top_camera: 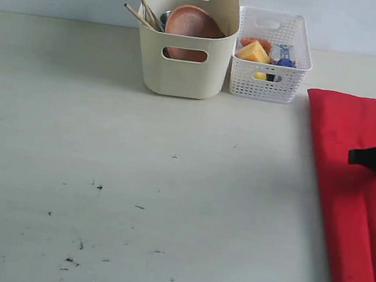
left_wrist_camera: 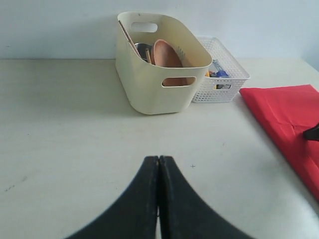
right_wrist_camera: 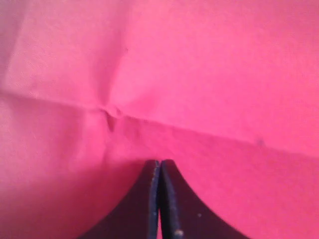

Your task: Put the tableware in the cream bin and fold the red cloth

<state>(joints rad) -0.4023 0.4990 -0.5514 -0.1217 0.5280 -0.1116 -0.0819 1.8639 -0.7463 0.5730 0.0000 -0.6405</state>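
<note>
The left end effector (left_wrist_camera: 158,159) hangs above the tabletop (top_camera: 132,175), fingers pressed together, gripping nothing. The right end effector (right_wrist_camera: 159,162), likewise closed with nothing seen between its fingers, sits over the red cloth (top_camera: 349,209), a long strip at the right. Farther back, the cream bin (top_camera: 184,76) holds the plate (top_camera: 192,24) and chopsticks (top_camera: 143,6), just beside a white basket (top_camera: 265,85).

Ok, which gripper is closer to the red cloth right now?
Right. The right gripper is directly over the cloth, which fills its wrist view. The left gripper is over bare table, clearly apart from the cloth.
</note>
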